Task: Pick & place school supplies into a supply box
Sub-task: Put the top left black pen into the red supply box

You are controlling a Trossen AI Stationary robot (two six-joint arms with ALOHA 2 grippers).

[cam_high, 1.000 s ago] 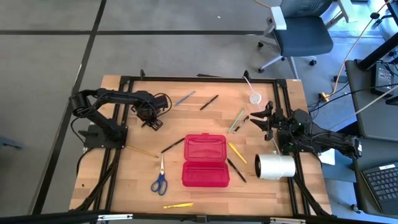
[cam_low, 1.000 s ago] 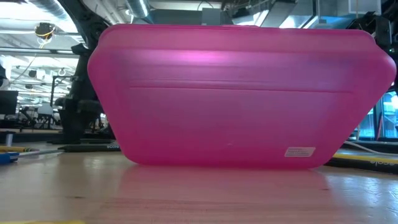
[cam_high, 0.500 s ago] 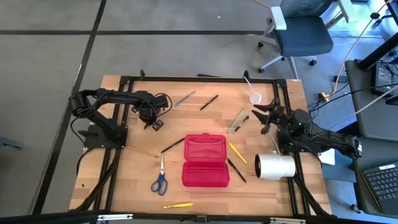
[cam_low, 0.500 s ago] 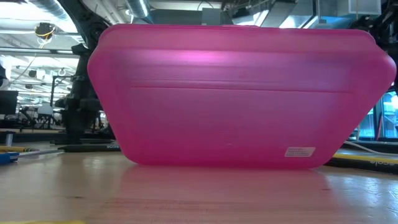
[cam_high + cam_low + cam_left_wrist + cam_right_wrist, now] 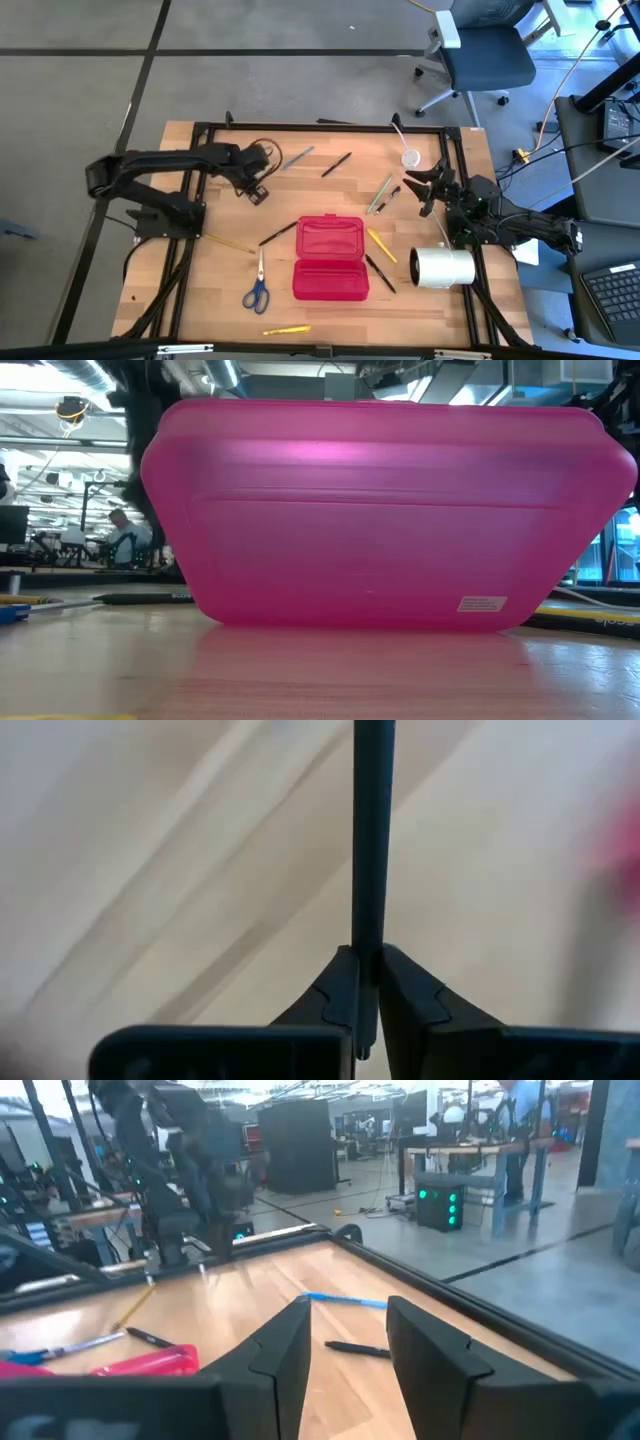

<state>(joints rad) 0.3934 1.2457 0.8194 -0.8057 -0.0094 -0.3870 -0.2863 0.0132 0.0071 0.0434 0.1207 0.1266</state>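
Wooden table (image 5: 210, 300), black frame rails around it, grey floor and an office chair (image 5: 485, 50) beyond the far edge. Supply box (image 5: 330, 257) lies open near the middle of the table, toward the near edge; in the low view it fills most of the frame (image 5: 385, 510).

Left gripper (image 5: 258, 192) is over the far-left part of the table. Left wrist view: its fingers (image 5: 335, 1005) are pressed together on a thin dark pen (image 5: 371, 840) that stands out straight ahead of them.

Right gripper (image 5: 420, 190) is near the right edge, fingers (image 5: 285, 1345) apart, nothing between them.

Loose supplies on the table:
- blue-handled scissors (image 5: 257, 285), left of the box
- black pen (image 5: 278, 232), off the box's far-left corner
- yellow pencil (image 5: 381, 245) and black pen (image 5: 380, 273), right of the box
- yellow marker (image 5: 286, 329), near edge
- blue pen (image 5: 297, 157) and black pen (image 5: 336, 164), far edge
- green pencil (image 5: 380, 194), beside the right gripper

White roll (image 5: 444, 268) sits at the right edge.
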